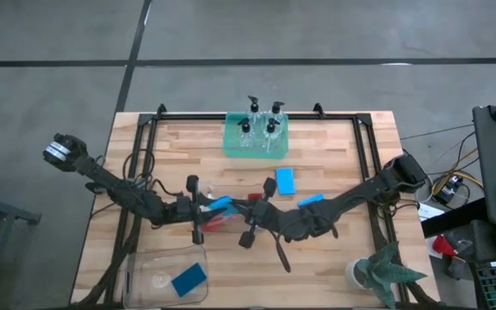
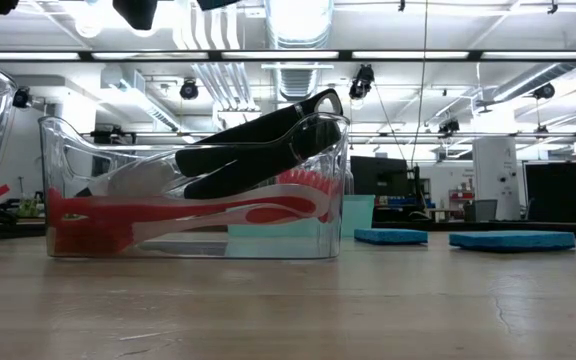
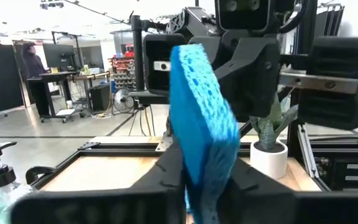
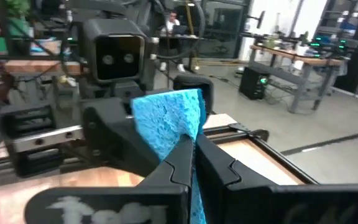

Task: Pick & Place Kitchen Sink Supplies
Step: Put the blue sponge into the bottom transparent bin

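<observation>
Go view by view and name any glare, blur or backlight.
Low view: ceiling strip lights glare, and the clear bin catches reflections. Left wrist view: the blue sponge sits sharp, the room behind washed out. Right wrist view: the background desks look soft. High view: even light.

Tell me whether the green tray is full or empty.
Partly full. In the high view the translucent green tray at the table's far edge holds four pump bottles, all standing upright; nothing else shows in it.
</observation>
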### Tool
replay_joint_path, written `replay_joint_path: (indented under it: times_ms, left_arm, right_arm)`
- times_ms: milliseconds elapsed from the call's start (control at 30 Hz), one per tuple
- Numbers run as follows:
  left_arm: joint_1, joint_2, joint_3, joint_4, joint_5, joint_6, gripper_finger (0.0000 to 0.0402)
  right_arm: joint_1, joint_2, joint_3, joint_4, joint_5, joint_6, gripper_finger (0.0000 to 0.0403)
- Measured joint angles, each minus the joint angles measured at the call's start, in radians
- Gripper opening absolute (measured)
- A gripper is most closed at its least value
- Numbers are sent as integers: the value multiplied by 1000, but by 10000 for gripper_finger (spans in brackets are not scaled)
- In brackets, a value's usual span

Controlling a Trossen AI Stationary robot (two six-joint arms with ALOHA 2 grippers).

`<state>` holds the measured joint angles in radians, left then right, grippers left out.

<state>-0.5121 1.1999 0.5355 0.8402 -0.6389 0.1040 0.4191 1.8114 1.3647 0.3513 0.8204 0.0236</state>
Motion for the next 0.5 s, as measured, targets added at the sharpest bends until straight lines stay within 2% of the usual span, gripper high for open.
replay_joint_path:
  times_ms: [100, 167, 367, 500]
  left_arm:
    - [0, 0, -1, -4, 0, 0, 17]
    - [-4, -1, -1, -15, 1, -8, 9]
    - [-40, -22, 0, -72, 42, -103, 32]
    - [-75, -84, 18, -243, 171, -271, 33]
  right_arm:
    - [5, -1, 0, -10, -10, -14, 8]
    - [13, -7, 1, -44, -14, -36, 9]
    - [52, -46, 2, -183, -24, -52, 41]
    - [68, -67, 2, -313, -18, 6, 81]
